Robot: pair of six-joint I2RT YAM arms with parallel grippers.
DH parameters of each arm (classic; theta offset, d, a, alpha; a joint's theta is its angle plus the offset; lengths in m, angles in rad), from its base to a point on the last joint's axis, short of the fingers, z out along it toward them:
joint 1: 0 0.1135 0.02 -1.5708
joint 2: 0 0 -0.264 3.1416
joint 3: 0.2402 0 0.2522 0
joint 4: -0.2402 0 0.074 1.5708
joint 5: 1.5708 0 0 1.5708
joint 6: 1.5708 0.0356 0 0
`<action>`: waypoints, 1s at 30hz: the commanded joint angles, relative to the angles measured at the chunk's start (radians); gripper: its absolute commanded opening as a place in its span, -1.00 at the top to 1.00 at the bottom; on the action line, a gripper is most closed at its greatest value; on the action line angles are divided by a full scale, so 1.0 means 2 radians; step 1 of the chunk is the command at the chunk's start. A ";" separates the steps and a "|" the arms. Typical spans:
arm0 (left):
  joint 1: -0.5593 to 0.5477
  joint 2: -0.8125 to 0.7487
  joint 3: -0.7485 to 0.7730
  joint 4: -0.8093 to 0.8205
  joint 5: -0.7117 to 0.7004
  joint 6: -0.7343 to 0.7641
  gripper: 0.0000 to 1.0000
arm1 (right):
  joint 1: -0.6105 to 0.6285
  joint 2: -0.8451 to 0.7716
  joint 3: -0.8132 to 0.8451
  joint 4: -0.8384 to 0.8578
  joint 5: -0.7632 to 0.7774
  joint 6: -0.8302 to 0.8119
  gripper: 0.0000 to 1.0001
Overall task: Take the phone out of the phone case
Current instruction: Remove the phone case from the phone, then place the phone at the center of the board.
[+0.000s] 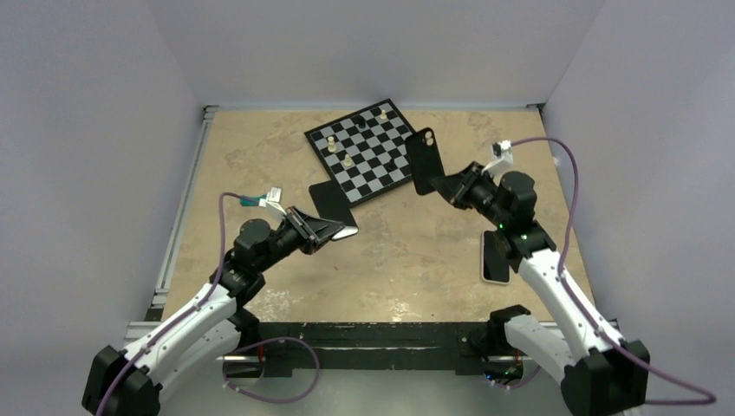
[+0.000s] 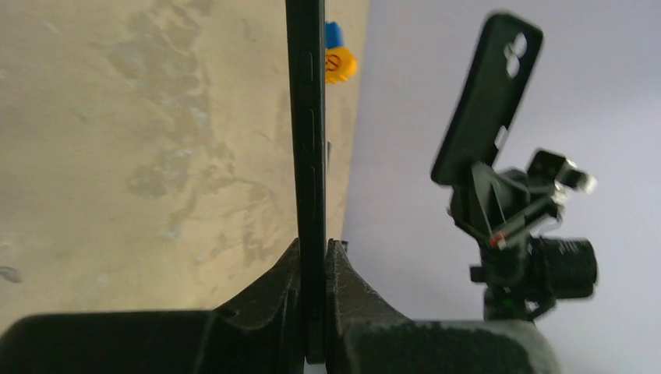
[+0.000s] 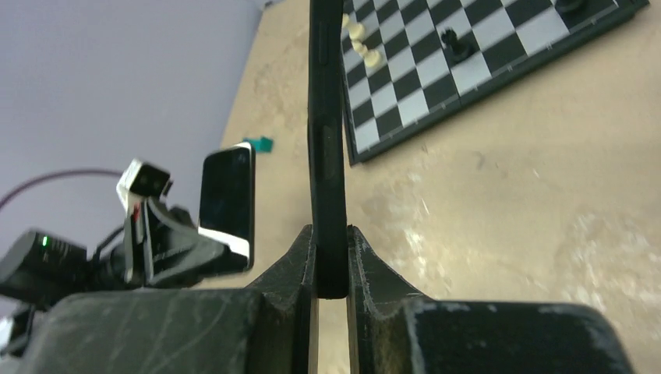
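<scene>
The phone (image 1: 332, 201), with a black screen and white rim, is held off the table in my shut left gripper (image 1: 336, 228). It shows edge-on in the left wrist view (image 2: 312, 140), clamped between the fingertips (image 2: 292, 269), and its screen faces the right wrist view (image 3: 227, 199). The phone case (image 1: 424, 160), a matte black shell with a camera cut-out at its top, is held upright in my shut right gripper (image 1: 447, 184). It shows edge-on in the right wrist view (image 3: 326, 156) and from the back in the left wrist view (image 2: 487, 101). Phone and case are apart.
A chessboard (image 1: 368, 149) with a few pieces lies at the back centre, just left of the case. A second dark slab with a white rim (image 1: 495, 257) lies flat on the table under my right forearm. A blue and orange object (image 2: 339, 58) sits to the right of the chessboard.
</scene>
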 commanded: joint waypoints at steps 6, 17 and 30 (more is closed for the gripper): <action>0.110 0.153 0.175 -0.128 0.111 0.308 1.00 | 0.000 -0.172 -0.013 -0.168 -0.001 -0.071 1.00; 0.287 0.464 0.546 -0.473 0.179 0.605 1.00 | -0.001 -0.150 0.029 -0.180 -0.064 -0.084 1.00; 0.307 0.762 0.884 -0.602 0.137 0.642 1.00 | -0.001 -0.156 0.063 -0.241 -0.048 -0.103 1.00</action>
